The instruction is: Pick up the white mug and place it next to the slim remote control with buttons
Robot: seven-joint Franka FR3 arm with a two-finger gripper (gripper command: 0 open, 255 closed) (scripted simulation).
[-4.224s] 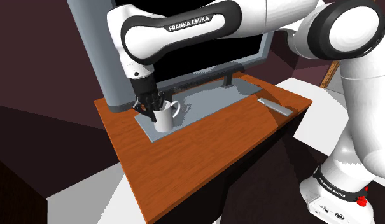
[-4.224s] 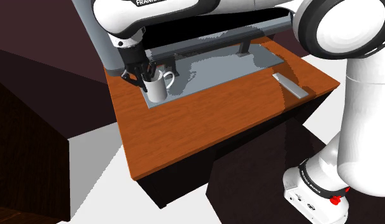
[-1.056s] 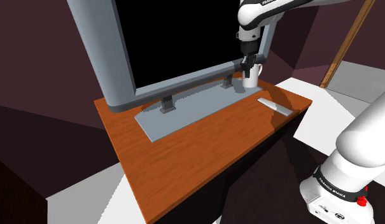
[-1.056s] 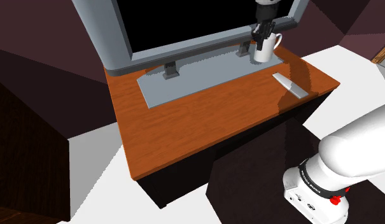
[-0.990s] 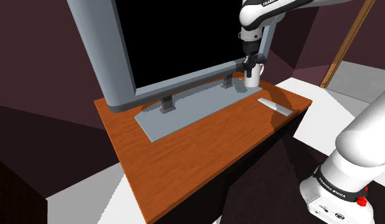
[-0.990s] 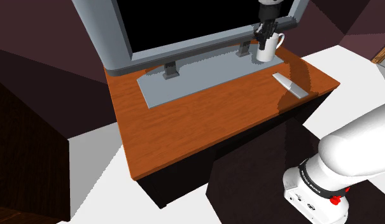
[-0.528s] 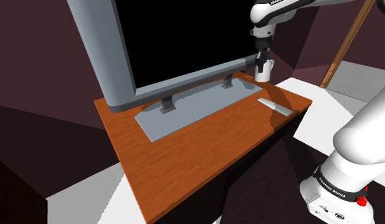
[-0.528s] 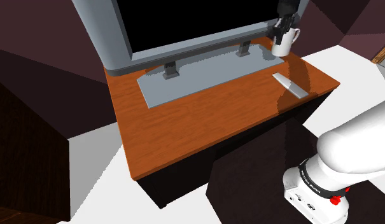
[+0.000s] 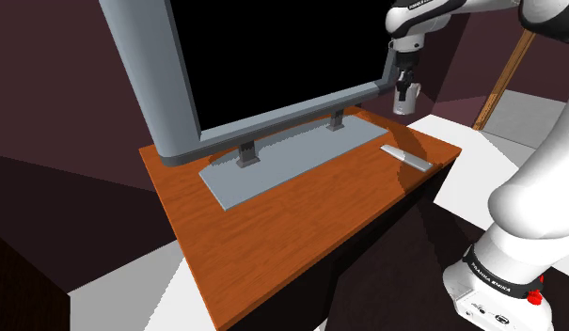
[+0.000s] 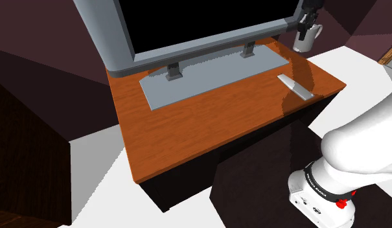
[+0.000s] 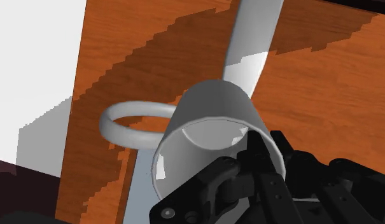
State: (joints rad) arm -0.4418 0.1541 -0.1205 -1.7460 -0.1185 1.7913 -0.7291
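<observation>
Both exterior views look down on desk [image 9: 301, 202], wrist view close behind mug [image 11: 213, 108]

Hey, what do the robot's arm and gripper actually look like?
The arm is built of thick, rounded, glossy white segments with dark joints. A black band with white lettering rings it near the base, next to a small red button. The gripper is all black and blocky, with two fingers.

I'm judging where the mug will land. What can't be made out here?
- Buttons on the remote control: too small in both exterior views.
- One end of the remote control, wrist view: hidden behind the white mug.
- Top of the television: cut off by both exterior views' upper edge.
</observation>
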